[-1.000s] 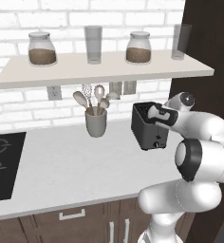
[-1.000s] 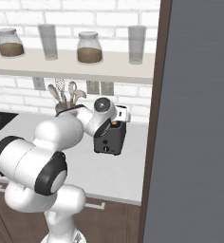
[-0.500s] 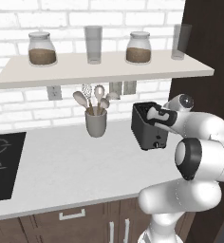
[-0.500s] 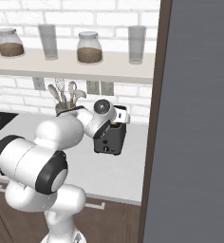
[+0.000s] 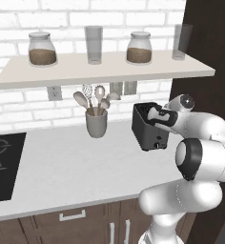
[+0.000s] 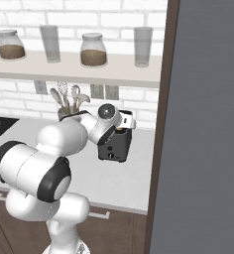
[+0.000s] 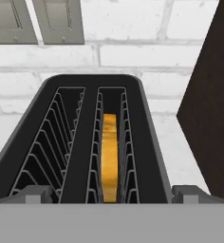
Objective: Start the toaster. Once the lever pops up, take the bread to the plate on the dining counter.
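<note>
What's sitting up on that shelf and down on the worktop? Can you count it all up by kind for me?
Jars with brown filling: 2
Empty glasses: 2
Grey utensil cup: 1
Toaster: 1
Bread slice, in the toaster's slot: 1
Total: 7

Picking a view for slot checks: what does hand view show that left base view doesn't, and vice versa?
Hand view: the bread standing on edge in the right slot, wire guides in both slots, left slot bare.

Left base view: the arm with the gripper over the toaster, the utensil cup, the shelf with jars and glasses, the cooktop.

Both: the toaster, brick wall, wall switches.
</note>
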